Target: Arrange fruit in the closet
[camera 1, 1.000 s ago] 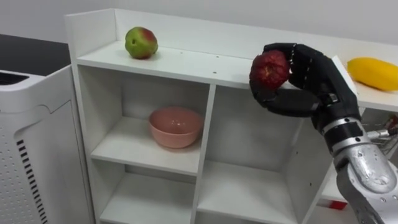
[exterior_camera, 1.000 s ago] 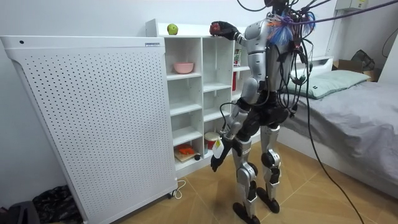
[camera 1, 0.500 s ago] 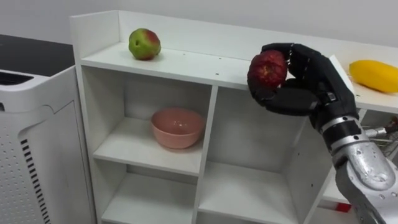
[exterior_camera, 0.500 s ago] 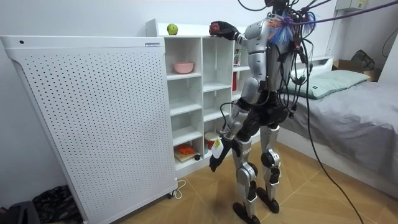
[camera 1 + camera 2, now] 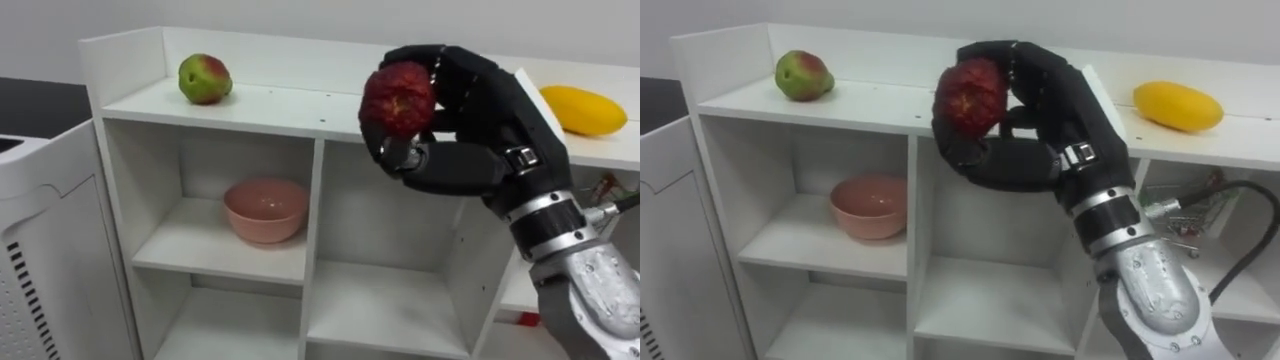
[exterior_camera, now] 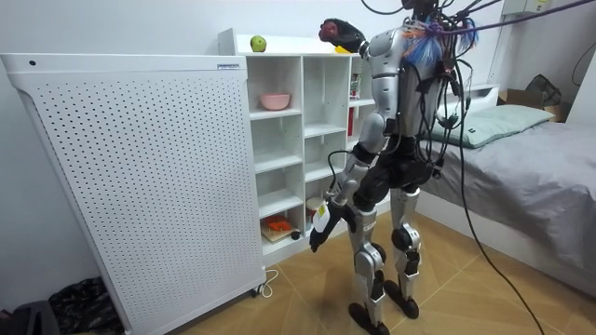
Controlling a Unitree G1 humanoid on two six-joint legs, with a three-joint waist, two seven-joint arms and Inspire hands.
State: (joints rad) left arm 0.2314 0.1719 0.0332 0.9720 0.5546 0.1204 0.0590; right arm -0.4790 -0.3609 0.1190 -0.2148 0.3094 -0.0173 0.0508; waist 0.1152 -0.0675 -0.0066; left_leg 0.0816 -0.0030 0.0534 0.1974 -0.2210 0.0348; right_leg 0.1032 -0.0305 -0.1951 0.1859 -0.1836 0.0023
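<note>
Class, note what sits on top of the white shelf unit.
A green-red apple at left, a yellow mango at right. The right hand, curled round a red apple, hides part of the stretch between.

Home bedroom, grey bed (image 6: 531,154), white shelving (image 6: 300,149)

The right robot hand (image 5: 460,160) covers the apple's (image 5: 398,97) far side and underside, and its arm runs off the lower right edge. The closet (image 5: 280,100) is cut off at the bottom and right. The arm hides part of its right compartment, where some clutter (image 5: 1180,215) cannot be made out. In the room view, the left robot hand (image 6: 317,240) and the low-shelf items (image 6: 278,224) are too small to read.
</note>
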